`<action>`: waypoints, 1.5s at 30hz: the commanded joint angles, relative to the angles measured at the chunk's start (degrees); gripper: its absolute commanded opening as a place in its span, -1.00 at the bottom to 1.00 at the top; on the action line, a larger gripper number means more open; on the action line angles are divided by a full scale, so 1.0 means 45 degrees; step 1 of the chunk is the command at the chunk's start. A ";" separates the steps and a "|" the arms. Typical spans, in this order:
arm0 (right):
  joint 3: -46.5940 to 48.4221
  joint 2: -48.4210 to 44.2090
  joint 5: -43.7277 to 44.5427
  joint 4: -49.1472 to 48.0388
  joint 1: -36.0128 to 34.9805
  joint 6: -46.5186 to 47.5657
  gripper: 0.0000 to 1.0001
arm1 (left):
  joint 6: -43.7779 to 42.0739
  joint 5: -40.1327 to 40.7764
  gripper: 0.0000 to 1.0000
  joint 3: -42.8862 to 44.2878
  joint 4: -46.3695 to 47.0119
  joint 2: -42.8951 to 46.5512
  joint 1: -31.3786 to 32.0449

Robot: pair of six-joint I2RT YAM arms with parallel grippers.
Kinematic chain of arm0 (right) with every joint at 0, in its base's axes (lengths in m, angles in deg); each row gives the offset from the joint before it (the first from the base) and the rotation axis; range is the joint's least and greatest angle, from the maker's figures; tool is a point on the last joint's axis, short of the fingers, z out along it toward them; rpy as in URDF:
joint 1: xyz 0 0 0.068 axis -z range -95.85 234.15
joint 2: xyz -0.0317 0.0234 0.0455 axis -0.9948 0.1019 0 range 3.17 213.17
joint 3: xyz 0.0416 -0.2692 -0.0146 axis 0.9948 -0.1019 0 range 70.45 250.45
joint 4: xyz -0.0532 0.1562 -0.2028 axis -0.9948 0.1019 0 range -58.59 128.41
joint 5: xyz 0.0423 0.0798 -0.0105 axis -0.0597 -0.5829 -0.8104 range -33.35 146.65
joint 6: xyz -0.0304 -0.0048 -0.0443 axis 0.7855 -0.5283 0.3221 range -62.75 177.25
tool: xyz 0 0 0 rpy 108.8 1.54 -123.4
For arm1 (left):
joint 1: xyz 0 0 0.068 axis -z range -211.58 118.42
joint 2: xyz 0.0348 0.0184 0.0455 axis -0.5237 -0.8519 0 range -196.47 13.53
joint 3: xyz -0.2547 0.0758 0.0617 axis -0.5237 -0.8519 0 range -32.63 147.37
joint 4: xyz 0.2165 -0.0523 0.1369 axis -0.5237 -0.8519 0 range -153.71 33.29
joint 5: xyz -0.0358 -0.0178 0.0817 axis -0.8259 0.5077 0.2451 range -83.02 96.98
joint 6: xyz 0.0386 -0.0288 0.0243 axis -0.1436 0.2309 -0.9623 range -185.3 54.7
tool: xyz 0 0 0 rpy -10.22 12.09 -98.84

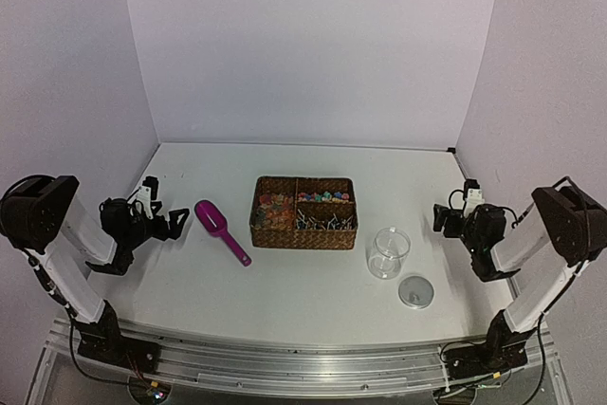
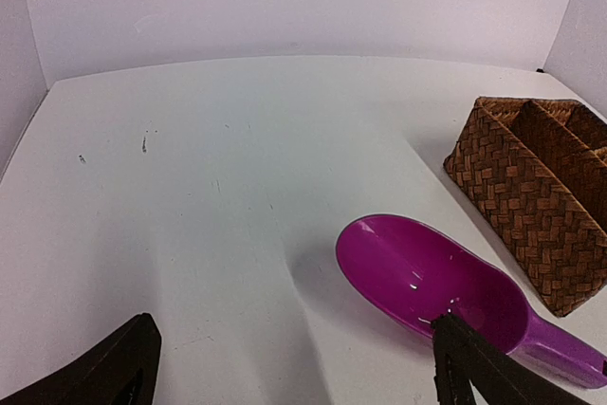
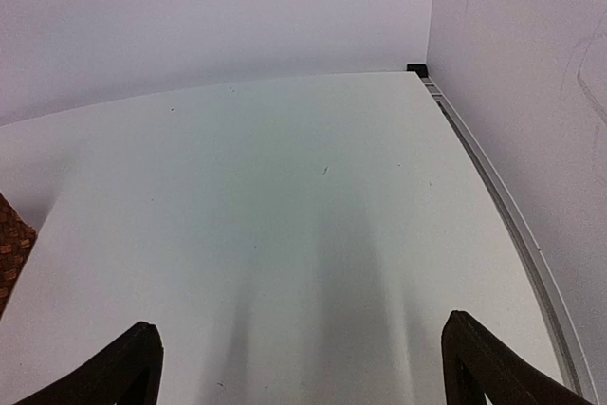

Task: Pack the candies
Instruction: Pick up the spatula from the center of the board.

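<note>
Your left fingers (image 2: 109, 372) are spread wide and grasp nothing. They hang over the left side of the desk (image 1: 190, 272). The magenta scoop (image 2: 427, 282) lies on the desk just ahead of them (bowl facing up, handle pointing toward the near edge). It sits between those fingers and the woven basket (image 1: 303, 237), close to the basket but not touching it.

The candies (image 1: 280, 206) are in that basket, at the middle of the desk. An orange and red heap fills the left compartment, mixed colours lie in the far right one, and dark silvery ones sit in the near right one.

Your right fingers (image 3: 119, 372) are likewise released and hold nothing, over bare desk on the right side. A clear jar (image 1: 388, 253) stands upright between the basket and your right arm. Its round lid (image 1: 414, 291) lies flat on the desk just beside the jar, toward the near edge.
</note>
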 commanded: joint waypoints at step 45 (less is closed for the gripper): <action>0.6783 -0.6390 -0.3823 1.1086 -0.3868 -0.1458 0.96 | -2.4137 -0.1432 0.70 1.3848 -2.4903 -0.2848 0.5032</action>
